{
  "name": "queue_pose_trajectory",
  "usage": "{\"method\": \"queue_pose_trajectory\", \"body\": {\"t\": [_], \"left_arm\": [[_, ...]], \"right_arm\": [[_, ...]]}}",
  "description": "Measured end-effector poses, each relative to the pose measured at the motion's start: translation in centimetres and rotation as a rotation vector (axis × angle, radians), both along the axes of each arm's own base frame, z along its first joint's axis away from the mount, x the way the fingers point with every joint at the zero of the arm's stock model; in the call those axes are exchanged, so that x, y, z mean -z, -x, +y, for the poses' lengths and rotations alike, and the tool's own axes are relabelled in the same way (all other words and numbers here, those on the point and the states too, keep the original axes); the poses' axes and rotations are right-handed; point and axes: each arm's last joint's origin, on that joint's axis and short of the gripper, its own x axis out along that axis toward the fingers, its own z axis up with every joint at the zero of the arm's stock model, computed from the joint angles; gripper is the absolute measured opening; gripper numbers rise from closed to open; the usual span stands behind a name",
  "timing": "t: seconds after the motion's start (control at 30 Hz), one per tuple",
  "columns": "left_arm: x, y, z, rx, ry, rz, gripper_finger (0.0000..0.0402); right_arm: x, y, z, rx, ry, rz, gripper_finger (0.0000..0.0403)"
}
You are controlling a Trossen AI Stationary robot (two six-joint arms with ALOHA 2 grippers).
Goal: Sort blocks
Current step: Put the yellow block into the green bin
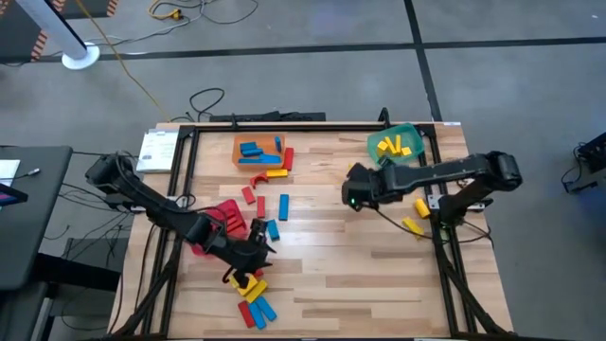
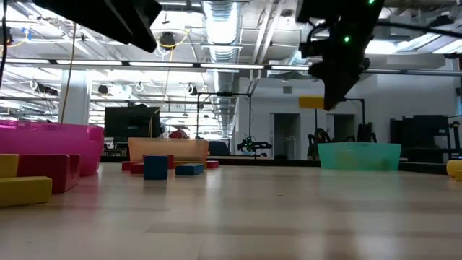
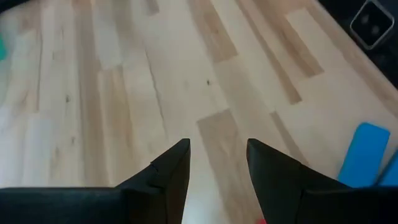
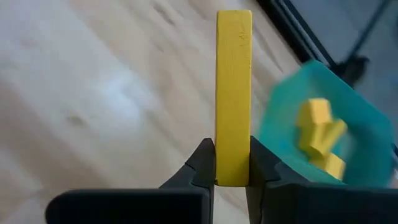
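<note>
Near worktop front-left: left hand raised beside red bin, over a heap of mixed blocks; fingers half apart, nothing between them in left wrist view, bare wood, two blue blocks at right and bits of red and green at frame edge. From above, open fingertips show past the heap, not touching it.

Right hand mid-worktop just short of green bin; pinched on a yellow block, standing upright between fingers, seen in right wrist and low views. High view hides that block under the wrist; low view shows arm up high, yellow block at its fingers.

Green bin with yellow blocks inside, blurred. Orange bin holding blue blocks, red and yellow ones on its rim side. Loose red and blue blocks between bins; loose yellow ones by right frame rail.

Low view: pink-looking bin, yellow and red blocks cut off at edge. White label card at back-left, print unreadable.
</note>
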Motion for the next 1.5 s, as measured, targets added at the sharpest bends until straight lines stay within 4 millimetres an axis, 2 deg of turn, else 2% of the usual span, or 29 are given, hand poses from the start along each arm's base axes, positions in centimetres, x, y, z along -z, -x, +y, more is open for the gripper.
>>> {"method": "queue_pose_trajectory", "body": {"t": [0.37,0.5,0.7,0.97,1.33,1.5], "left_arm": [[4.5,2.0,-1.5,0.07,0.114,-0.131,0.0154],[5.1,2.5,-1.8,0.09,0.146,-0.177,0.0154],[5.2,2.9,-2.3,0.127,0.137,-0.19,0.0154],[5.1,3.0,-2.5,0.141,0.13,-0.199,0.0155],[5.1,3.0,-2.5,0.142,0.13,-0.199,0.0155],[5.1,3.0,-2.5,0.142,0.13,-0.199,0.0155]], "right_arm": [[0.2,2.4,-7.8,0.255,-0.112,0.092,0.0055],[0.3,3.7,-10.6,0.339,-0.188,0.093,0.0056],[0.4,5.8,-13.7,0.454,-0.286,0.079,0.0056],[0.5,7.8,-16.1,0.545,-0.321,0.068,0.0056],[0.4,10.0,-18.0,0.617,-0.322,0.09,0.0057],[0.4,10.1,-18.5,0.611,-0.31,0.078,0.0085]]}}
